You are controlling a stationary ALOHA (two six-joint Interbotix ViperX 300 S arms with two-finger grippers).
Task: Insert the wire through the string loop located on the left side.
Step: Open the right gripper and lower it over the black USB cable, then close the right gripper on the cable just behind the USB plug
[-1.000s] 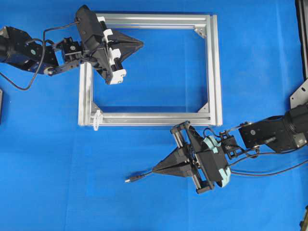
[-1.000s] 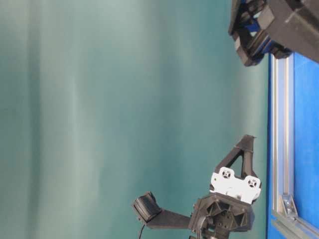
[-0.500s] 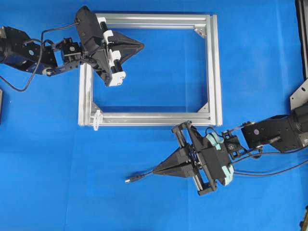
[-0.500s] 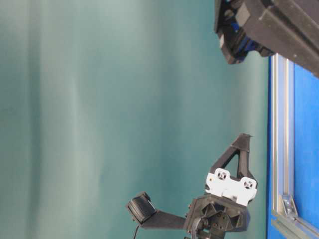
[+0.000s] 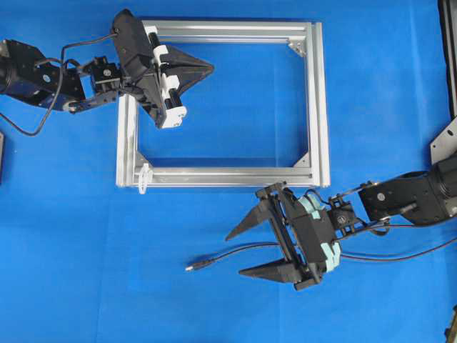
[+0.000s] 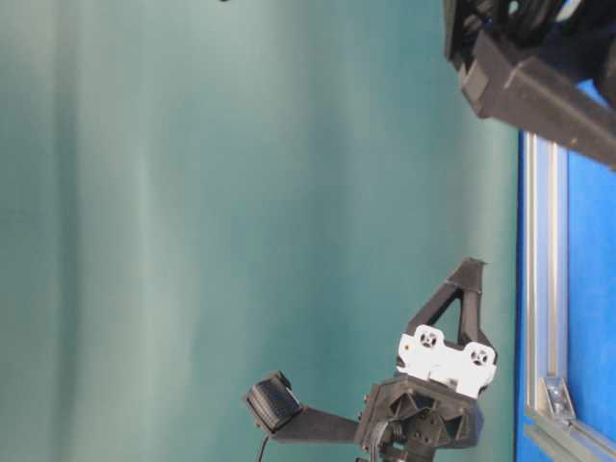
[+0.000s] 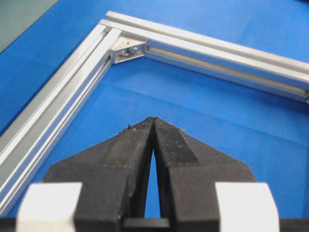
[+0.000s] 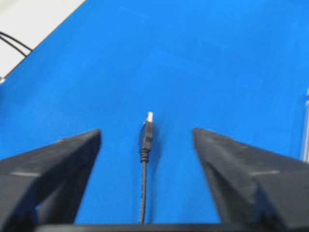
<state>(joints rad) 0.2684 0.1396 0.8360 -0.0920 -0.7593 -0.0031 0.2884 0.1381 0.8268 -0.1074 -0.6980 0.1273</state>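
Blue mat (image 5: 86,286), right gripper (image 5: 241,251) jaws now apart, wire (image 5: 221,257) still unheld

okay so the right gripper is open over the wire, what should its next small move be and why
Probably lower the open right gripper toward the wire just behind the plug. Its jaws stand wide apart with the wire lying on the blue mat between them, unheld, in both the overhead and right wrist views. The string loop hangs at the frame's lower-left corner, so the wire must be gripped before it can be carried there.
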